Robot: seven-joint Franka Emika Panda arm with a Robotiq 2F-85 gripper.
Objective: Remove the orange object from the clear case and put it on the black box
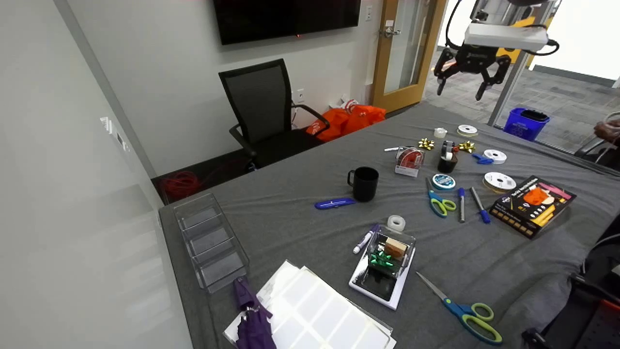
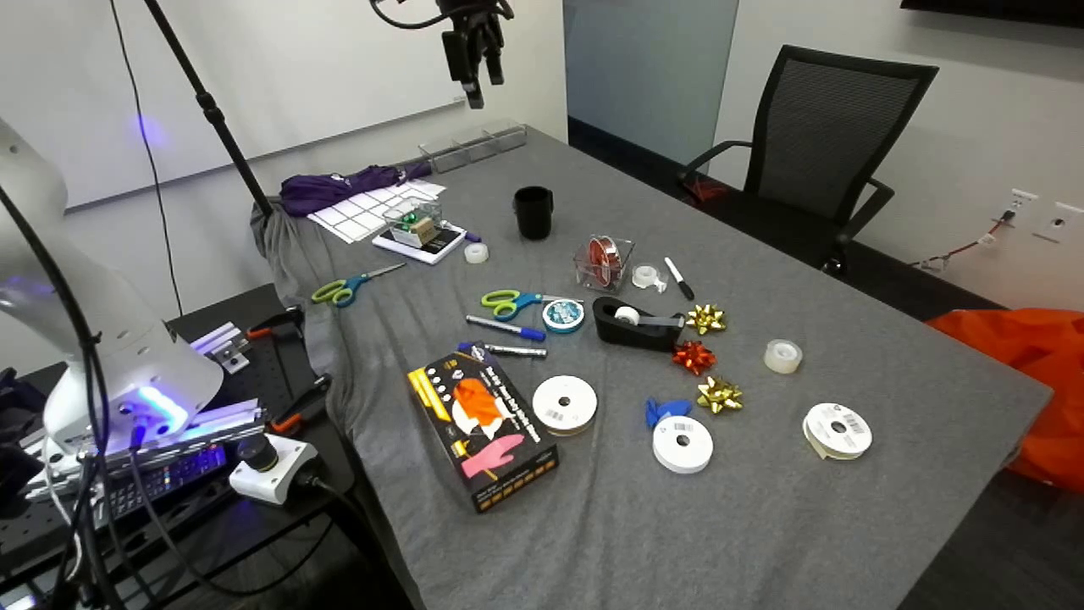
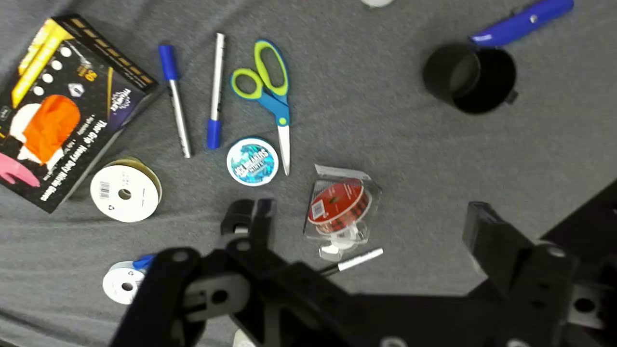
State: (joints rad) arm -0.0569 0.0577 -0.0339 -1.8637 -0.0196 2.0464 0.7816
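A small clear case (image 1: 406, 171) holds a red-orange ribbon spool (image 1: 411, 157). In an exterior view, the spool (image 2: 605, 260) stands on edge inside the case. In the wrist view, the case (image 3: 342, 172) and spool (image 3: 336, 202) lie below, left of the middle between the fingers. The black box (image 1: 533, 206) lies flat on the table, with orange and pink gloves printed on top; it also shows in the other views (image 2: 483, 428) (image 3: 72, 111). My gripper (image 1: 460, 92) is open and empty, high above the table; it also shows in an exterior view (image 2: 485, 87) and the wrist view (image 3: 371, 212).
A black tape dispenser (image 2: 635, 326), mint tin (image 1: 443, 182), scissors (image 1: 438, 201) and white-capped marker (image 3: 359, 259) lie near the case. The black mug (image 1: 364, 184) stands farther off. A white-rimmed tray (image 1: 387, 301) bears another clear box with a green bow and tan-brown block (image 1: 395, 247).
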